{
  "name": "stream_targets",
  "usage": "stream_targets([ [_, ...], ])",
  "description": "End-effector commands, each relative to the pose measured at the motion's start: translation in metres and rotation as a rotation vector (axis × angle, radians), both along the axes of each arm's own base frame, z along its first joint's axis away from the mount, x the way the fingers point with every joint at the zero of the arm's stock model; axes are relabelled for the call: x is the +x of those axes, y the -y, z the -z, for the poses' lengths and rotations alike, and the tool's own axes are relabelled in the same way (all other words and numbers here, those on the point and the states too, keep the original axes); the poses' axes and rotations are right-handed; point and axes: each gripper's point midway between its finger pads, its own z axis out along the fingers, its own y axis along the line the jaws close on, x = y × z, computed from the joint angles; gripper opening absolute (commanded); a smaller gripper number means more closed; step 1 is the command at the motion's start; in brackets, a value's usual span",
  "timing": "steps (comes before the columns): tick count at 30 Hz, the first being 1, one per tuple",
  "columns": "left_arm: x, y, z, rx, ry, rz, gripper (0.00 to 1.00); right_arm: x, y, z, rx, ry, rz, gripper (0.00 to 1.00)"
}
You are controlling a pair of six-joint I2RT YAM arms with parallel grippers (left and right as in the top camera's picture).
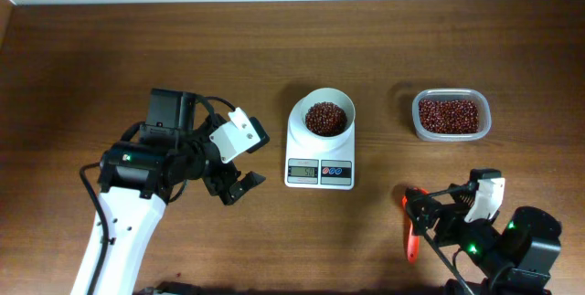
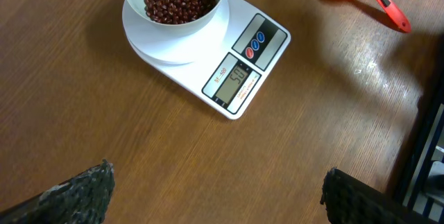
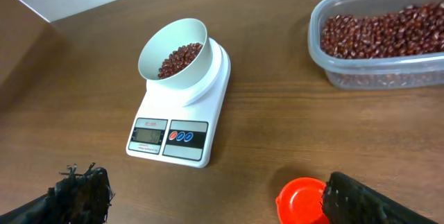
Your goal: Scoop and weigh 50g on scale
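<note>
1. The scale (image 1: 320,152) sits flat near the middle of the table (image 1: 110,48), its panel facing the arms.
2. Its display (image 1: 303,173) is lit. From the left wrist view the digits look like 50, though they are small.
3. A white bowl (image 1: 327,96) stands on the scale's platform with red-brown beans (image 1: 326,119) in its bottom.
4. A clear tub (image 1: 451,92) of the same beans stands to the right of the scale, apart from it.
5. A red scoop (image 1: 413,240) lies on the table in front of the tub, to the right of the scale's panel.
6. The right gripper (image 3: 215,195) is by the scoop with its jaws spread wide, holding nothing. In the right wrist view the scoop's cup shows just inside one finger (image 3: 361,200); I cannot tell whether they touch.
7. The left gripper (image 1: 239,185) hovers to the left of the scale, near its panel and apart from it. Its fingers (image 2: 83,193) stand wide apart with only bare table between them.
</note>
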Motion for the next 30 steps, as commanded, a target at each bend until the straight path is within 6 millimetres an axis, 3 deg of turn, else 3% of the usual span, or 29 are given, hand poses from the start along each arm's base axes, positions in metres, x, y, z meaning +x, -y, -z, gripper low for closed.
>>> stream_targets([
  [1, 0.002, -0.001, -0.008, -0.005, 0.027, 0.001, 0.99, 0.005, 0.002, -0.011, -0.06, 0.058, 0.006, 0.99],
  [13, 0.002, -0.001, -0.008, -0.005, 0.027, 0.001, 0.99, 0.012, 0.014, -0.014, -0.112, 0.083, 0.07, 0.99],
  [25, 0.002, -0.001, -0.008, -0.005, 0.027, 0.001, 0.99, 0.013, 0.052, -0.015, -0.271, 0.096, 0.271, 0.99],
  [30, 0.002, -0.001, -0.008, -0.005, 0.027, 0.001, 0.99, 0.009, 0.05, -0.021, -0.237, 0.127, 0.283, 0.99],
])
